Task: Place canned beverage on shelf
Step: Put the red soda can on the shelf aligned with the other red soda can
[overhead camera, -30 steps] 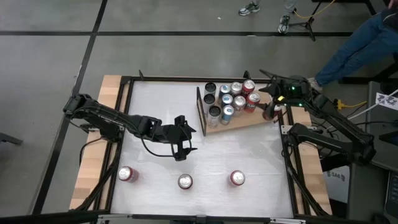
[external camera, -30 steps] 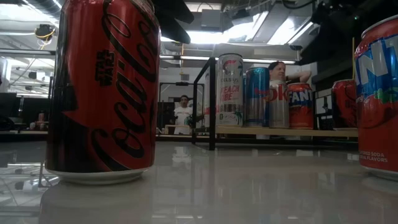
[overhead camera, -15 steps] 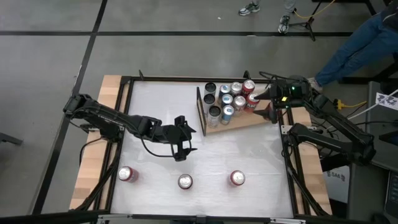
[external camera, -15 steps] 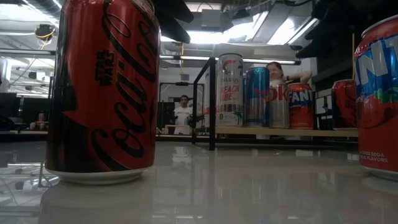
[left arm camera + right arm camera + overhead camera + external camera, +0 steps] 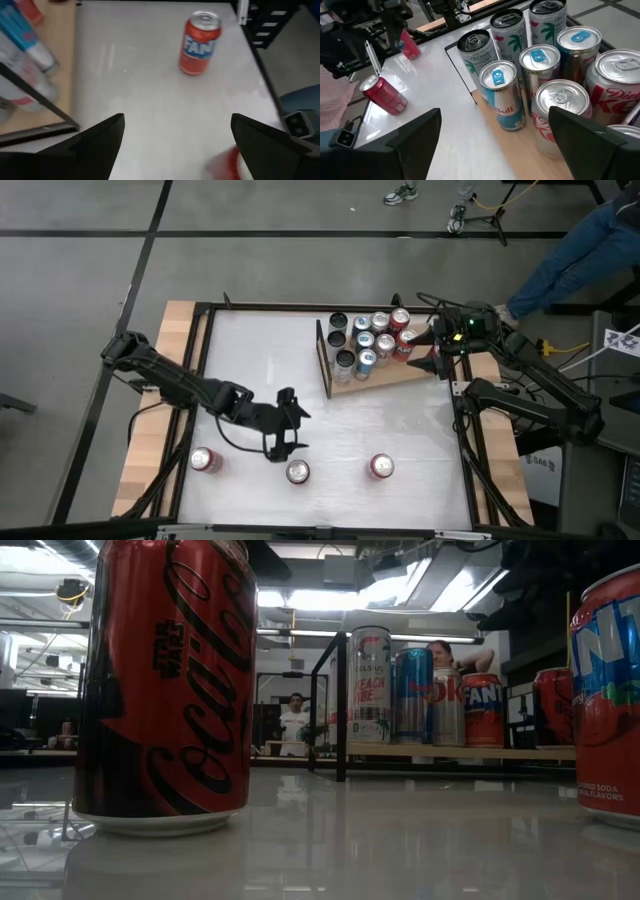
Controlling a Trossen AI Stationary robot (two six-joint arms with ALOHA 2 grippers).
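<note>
From above, my left hand (image 5: pixel 281 442) hangs wide open and empty just behind the middle can (image 5: pixel 298 471) on the bench (image 5: pixel 250 360); my right hand (image 5: pixel 437 352), equally open and empty, sits at the shelf (image 5: pixel 395 377) end. The low view alone reads the Coca-Cola can (image 5: pixel 165 685) label; my left wrist shows a Fanta can (image 5: pixel 199 43) ahead.

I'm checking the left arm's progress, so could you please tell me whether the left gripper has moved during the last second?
Yes. In the high view the left gripper, open, has moved away from the shelf, toward the middle can in the table's near row.

Bright overhead light, blurred wrist edges
</note>
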